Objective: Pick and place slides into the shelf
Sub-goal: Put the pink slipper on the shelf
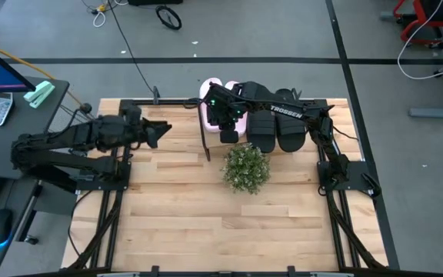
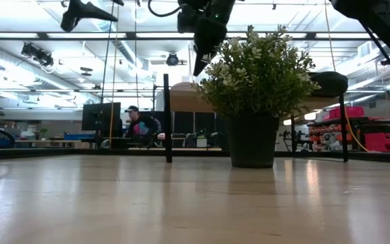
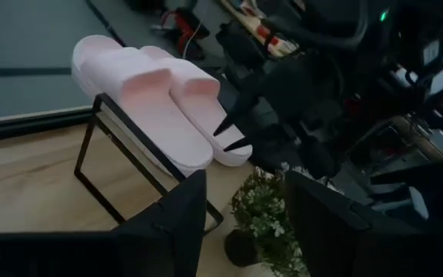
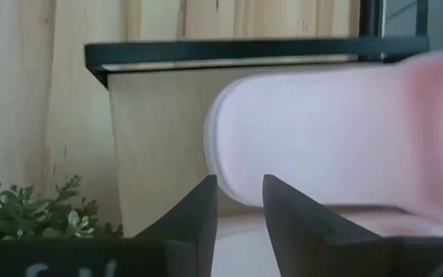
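Nearly done: pink pair (image 3: 160,92) and black pair (image 1: 277,132) already on the shelf (image 4: 160,146). Right pincer (image 4: 239,201) just above the pink heel, narrowly parted, holding nothing; left pincer (image 3: 244,223) well apart, parted, empty

Potted plant (image 2: 252,95) on desk (image 2: 181,203), centre-right. Shelf (image 2: 181,88) behind it: thin black legs, pale top board. Dark rounded shape on shelf at right, probably black slide (image 2: 329,83). Right gripper (image 2: 202,57) hangs over shelf. Person (image 2: 139,125) seated far back.
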